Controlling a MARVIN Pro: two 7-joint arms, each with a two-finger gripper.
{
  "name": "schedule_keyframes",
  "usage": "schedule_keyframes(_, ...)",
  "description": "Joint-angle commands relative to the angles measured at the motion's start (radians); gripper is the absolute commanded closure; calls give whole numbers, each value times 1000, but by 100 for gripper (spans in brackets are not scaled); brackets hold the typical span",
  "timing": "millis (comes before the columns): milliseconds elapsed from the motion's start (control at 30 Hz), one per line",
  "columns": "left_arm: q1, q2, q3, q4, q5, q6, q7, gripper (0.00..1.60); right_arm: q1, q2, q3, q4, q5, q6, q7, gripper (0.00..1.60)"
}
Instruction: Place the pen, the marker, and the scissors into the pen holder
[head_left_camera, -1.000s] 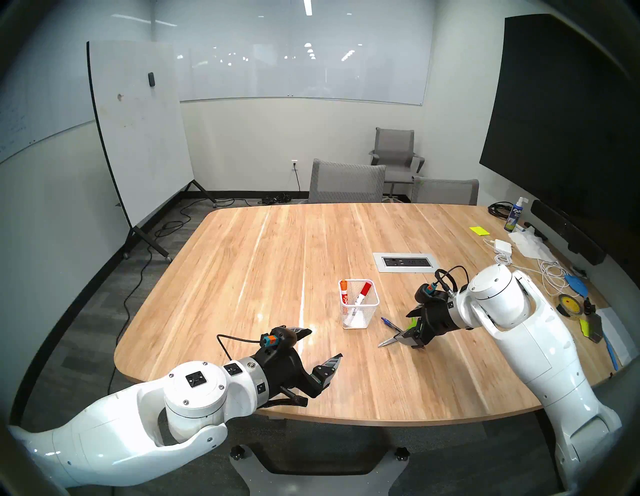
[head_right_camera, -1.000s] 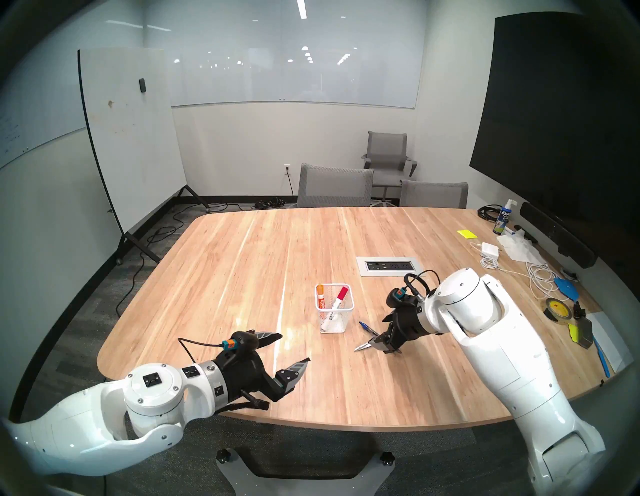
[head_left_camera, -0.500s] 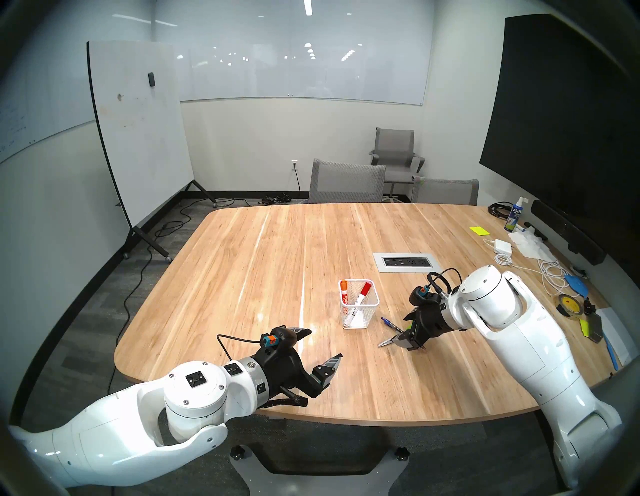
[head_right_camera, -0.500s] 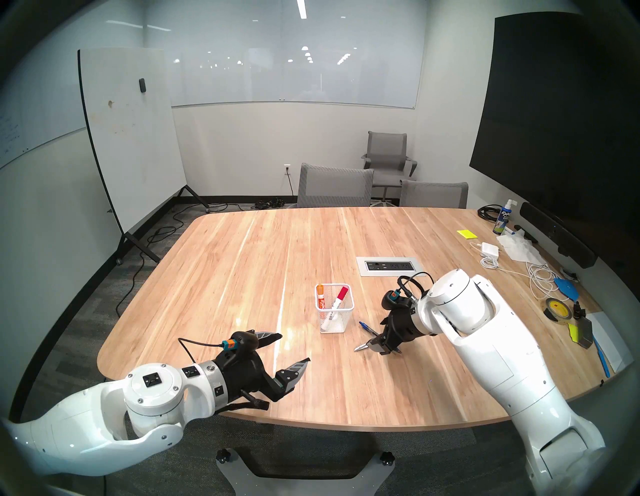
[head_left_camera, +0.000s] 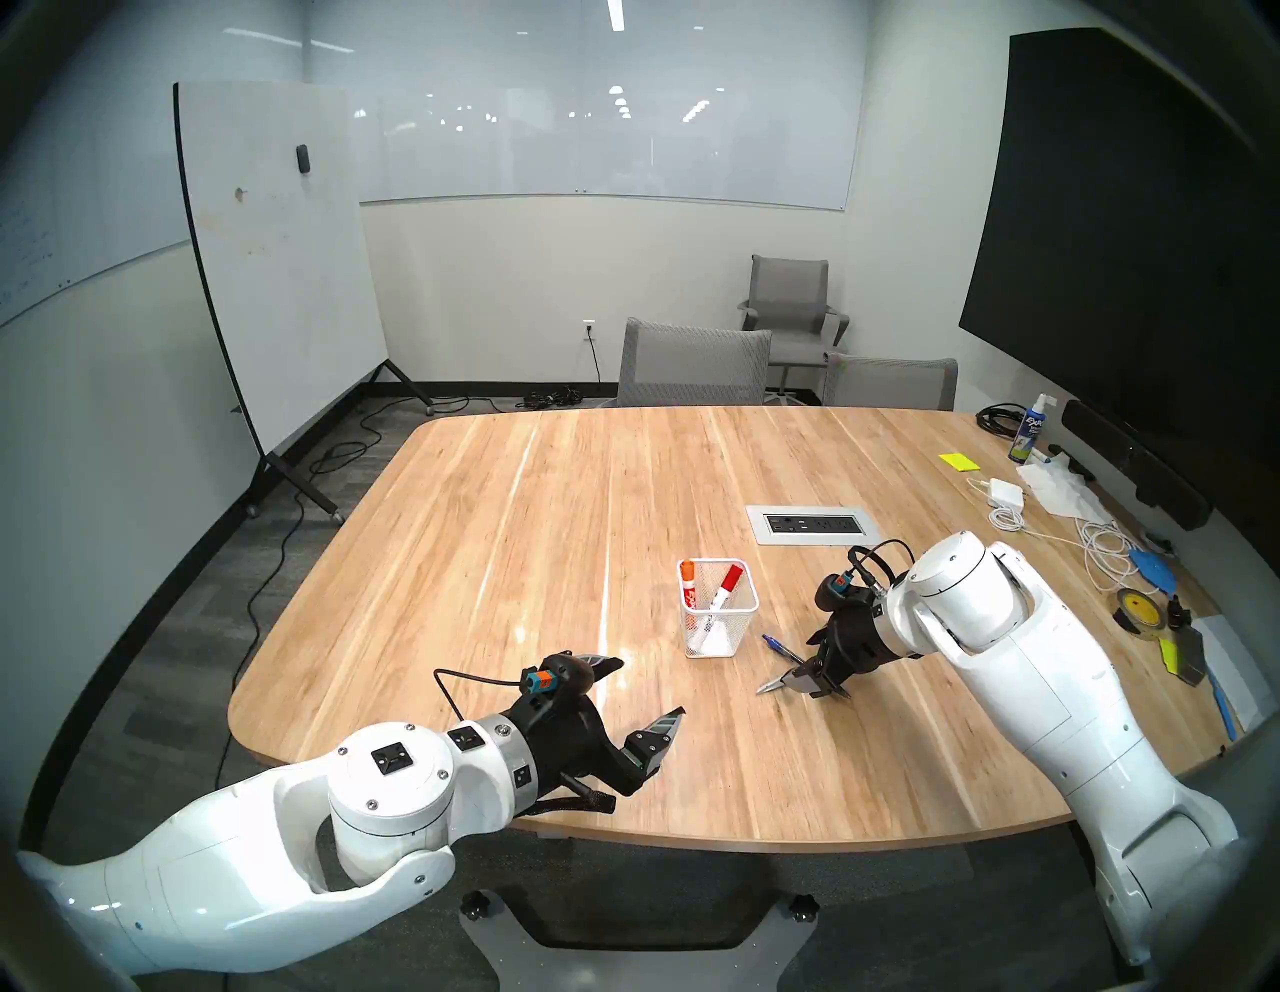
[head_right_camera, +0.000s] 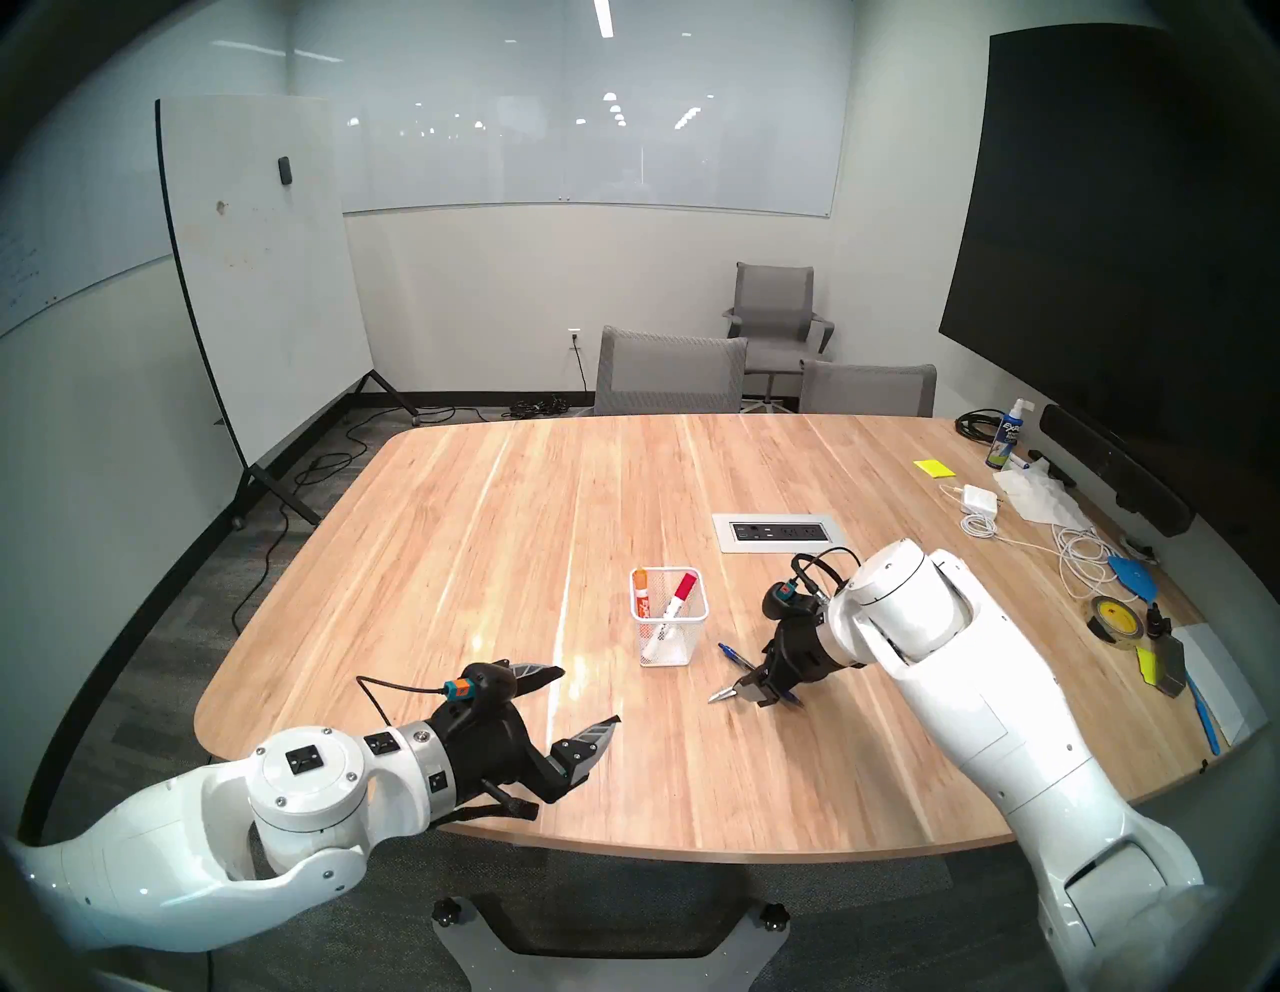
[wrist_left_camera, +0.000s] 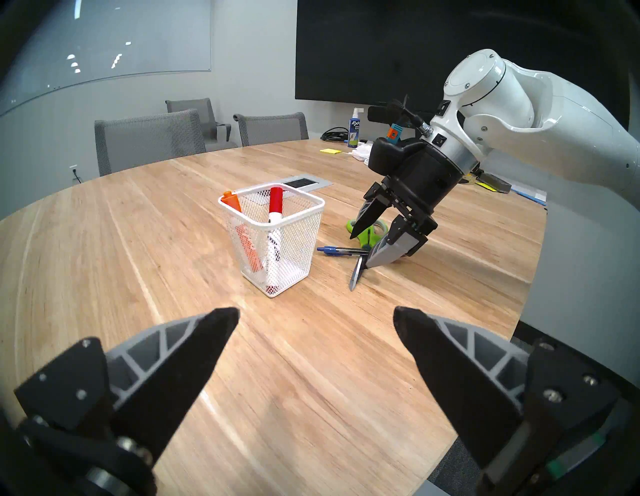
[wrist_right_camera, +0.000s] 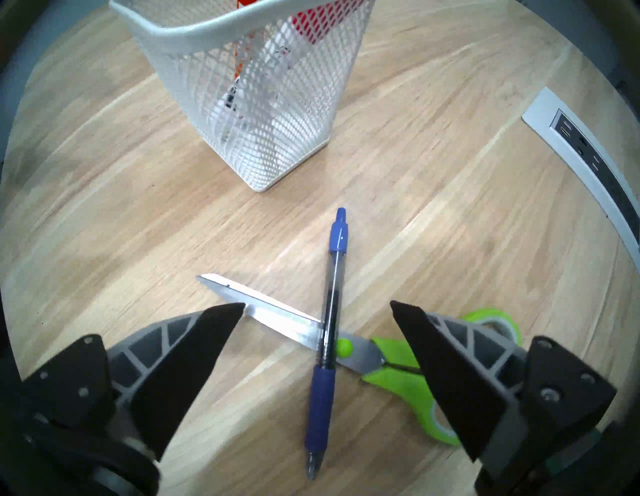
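Observation:
The white mesh pen holder (head_left_camera: 735, 627) stands upright on the wooden table (head_left_camera: 519, 519) and holds an orange-capped marker (head_left_camera: 687, 576) and a red-capped marker (head_left_camera: 729, 580). To its right the blue pen (wrist_right_camera: 329, 311) lies across the blades of the green-handled scissors (wrist_right_camera: 273, 313), both flat on the table. My right gripper (wrist_right_camera: 318, 304) is open and empty, tilted down close above where they cross, one finger on each side. My left gripper (head_left_camera: 651, 686) is open and empty near the table's front edge, apart from everything.
A grey power outlet panel (head_left_camera: 814, 524) is set in the table behind my right gripper. A spray bottle (head_left_camera: 1028, 433), a charger with cables (head_left_camera: 1004, 493) and a tape roll (head_left_camera: 1139, 609) lie along the right edge. Grey chairs (head_left_camera: 692, 364) stand at the far side.
My right arm has shifted a little to the left and lower over the pen and scissors, gripper still open. The left arm, pen holder, pen and scissors have not moved.

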Motion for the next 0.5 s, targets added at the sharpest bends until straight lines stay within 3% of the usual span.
schedule_keyframes(0, -1, -1, -2, -15, 1, -8, -2, 0, 38, -5, 2, -1, 3, -7, 9, 0)
schedule_keyframes(467, -1, -1, -2, -15, 1, -9, -2, 0, 44, -18, -6, 21, -8, -6, -3, 0)
